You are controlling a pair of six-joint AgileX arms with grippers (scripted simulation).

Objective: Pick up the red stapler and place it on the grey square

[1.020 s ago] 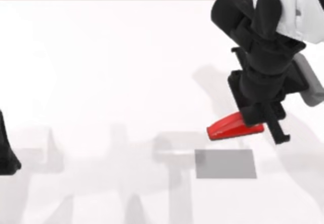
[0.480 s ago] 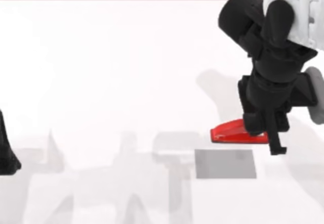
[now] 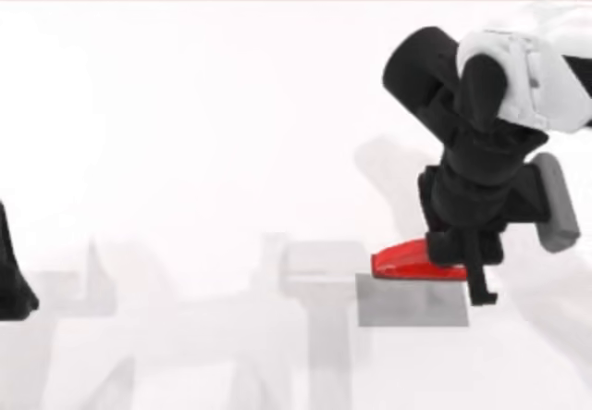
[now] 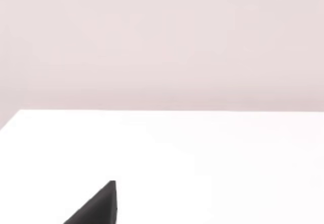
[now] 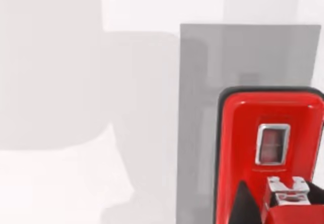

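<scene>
Red stapler (image 5: 271, 148) clamped in right gripper (image 3: 462, 260), carried lengthwise above the table. Held over the far edge of the grey square (image 3: 413, 300), presumably to line up for set-down; not yet released. Overlap of stapler nose with the square plain in right wrist view, far less clear from top view. Left gripper (image 3: 14, 280) parked at table's left edge; finger state not discernible.

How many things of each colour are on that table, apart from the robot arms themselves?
Red: 1, the red stapler, held by the right gripper over the far edge of the square.
Grey: 1, the grey square, flat on the table.
Total: 2.
The left gripper is parked at the table's left edge.
</scene>
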